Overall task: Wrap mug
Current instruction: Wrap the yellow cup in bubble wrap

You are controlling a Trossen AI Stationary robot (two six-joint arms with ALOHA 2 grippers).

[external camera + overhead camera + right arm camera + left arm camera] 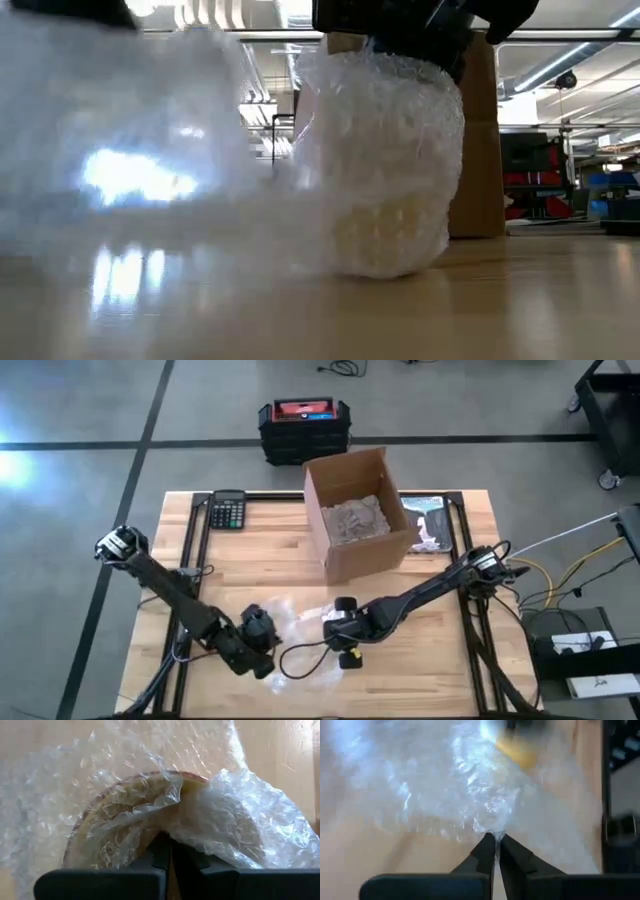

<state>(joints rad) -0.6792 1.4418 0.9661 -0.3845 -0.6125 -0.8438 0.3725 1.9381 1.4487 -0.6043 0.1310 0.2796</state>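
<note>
A wooden table (270, 575) seen from above. At the near left, the left gripper (495, 839) has its fingers closed together, pinching the edge of a clear bubble wrap sheet (300, 622) that is held up off the wood. Just to its right stands the yellow mug (125, 815), partly swathed in wrap near the table's front centre. The right gripper (167, 842) has its fingers closed on wrap tucked over the mug's rim. Behind stands an open cardboard box (357, 510). To wrap well, the left should probably draw the loose sheet taut around the mug while the right steadies it.
</note>
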